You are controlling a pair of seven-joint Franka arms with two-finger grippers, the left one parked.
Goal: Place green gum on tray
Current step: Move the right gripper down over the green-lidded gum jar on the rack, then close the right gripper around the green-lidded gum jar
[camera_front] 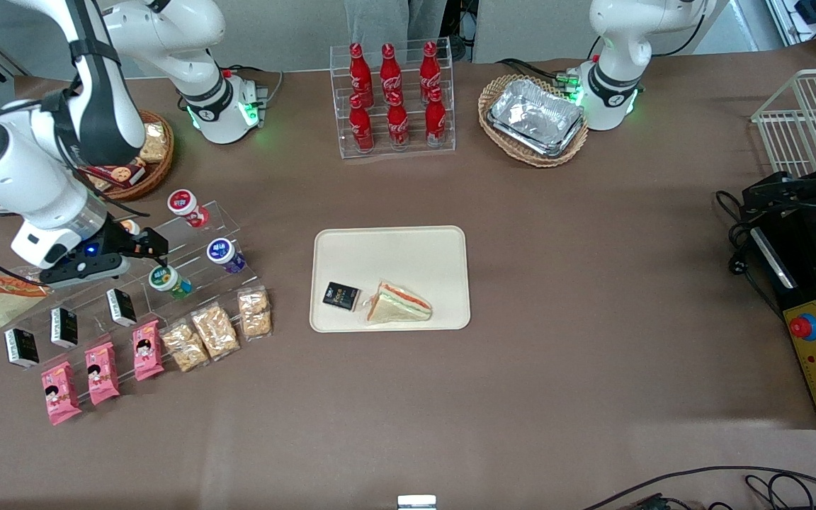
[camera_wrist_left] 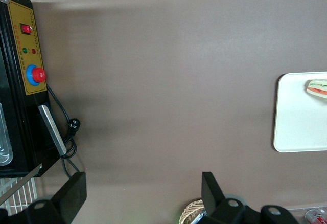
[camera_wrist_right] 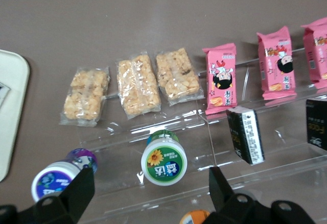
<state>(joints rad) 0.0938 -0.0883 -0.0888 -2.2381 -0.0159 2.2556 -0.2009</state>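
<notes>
one open pincer [camera_front: 156,246] above green gum [camera_front: 169,280]

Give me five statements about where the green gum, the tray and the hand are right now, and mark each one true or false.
1. The green gum lies on the clear acrylic display stand. True.
2. The hand has closed on the green gum. False: its fingers are open and apart from the bottle, just above it.
3. The tray already holds a sandwich and a small black packet. True.
4. The purple gum bottle lies on the tray. False: it lies on the stand, beside the green gum.
5. The three puffed-rice snack bags lie nearer the front camera than the green gum. True.
</notes>
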